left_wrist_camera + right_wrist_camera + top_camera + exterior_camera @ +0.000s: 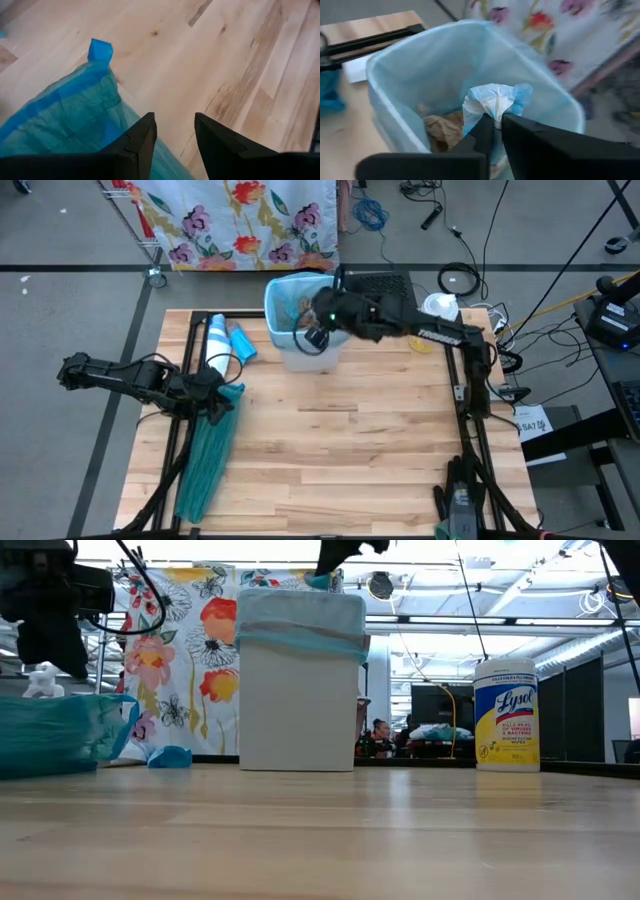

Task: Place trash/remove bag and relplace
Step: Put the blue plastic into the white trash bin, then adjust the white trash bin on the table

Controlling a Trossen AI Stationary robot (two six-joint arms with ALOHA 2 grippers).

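Two robot arms work a wooden table (340,450): the right gripper (497,125) hovers over the lined bin (300,320), its fingers pinching a crumpled blue-and-white wad (495,100) above brown paper scraps (442,131) already inside the pale-blue liner (420,65). Across the table, the left gripper (174,131), fingers spread and holding nothing, rests by the teal-green replacement bag (205,460).

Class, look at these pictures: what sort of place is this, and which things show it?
Probably a robotics lab or workshop: a wooden table with two mounted arms, loose cables on the floor, and an open room with monitors behind.
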